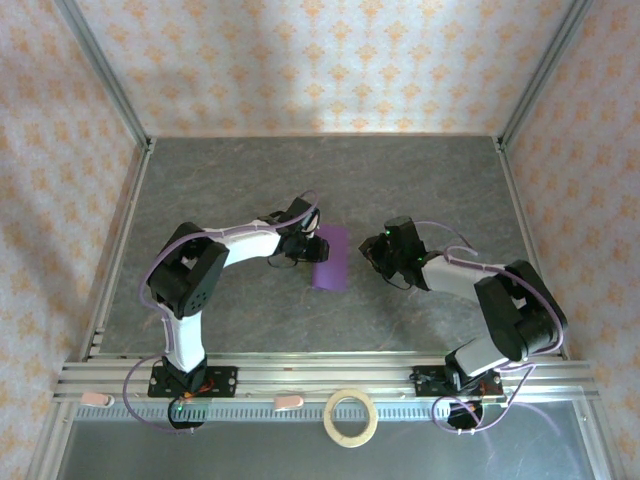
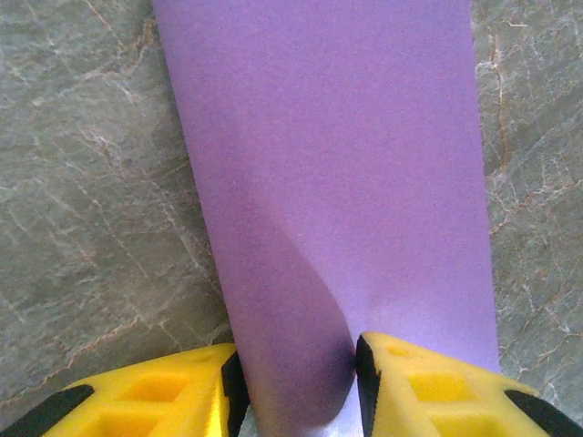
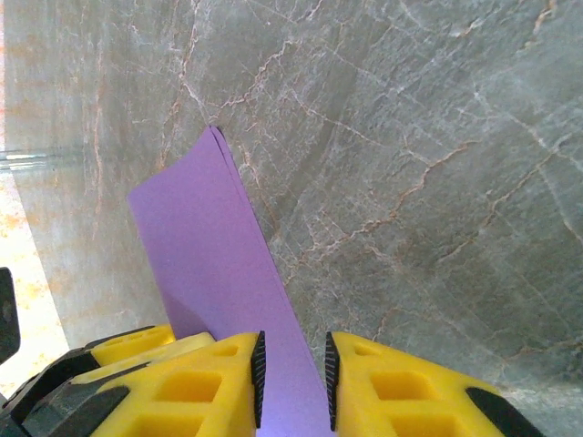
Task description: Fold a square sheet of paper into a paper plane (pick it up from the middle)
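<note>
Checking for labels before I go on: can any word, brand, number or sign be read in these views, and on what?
None: no word, number or sign can be read.
The purple paper is plain.
The tape ring shows no print.
The wallpaper carries only an ornament pattern.
The yellow fingers bear no marking.

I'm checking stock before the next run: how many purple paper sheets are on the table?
1: the purple sheet lies near the middle of the table, folded into a narrow strip. Another could be hidden under it.
</note>
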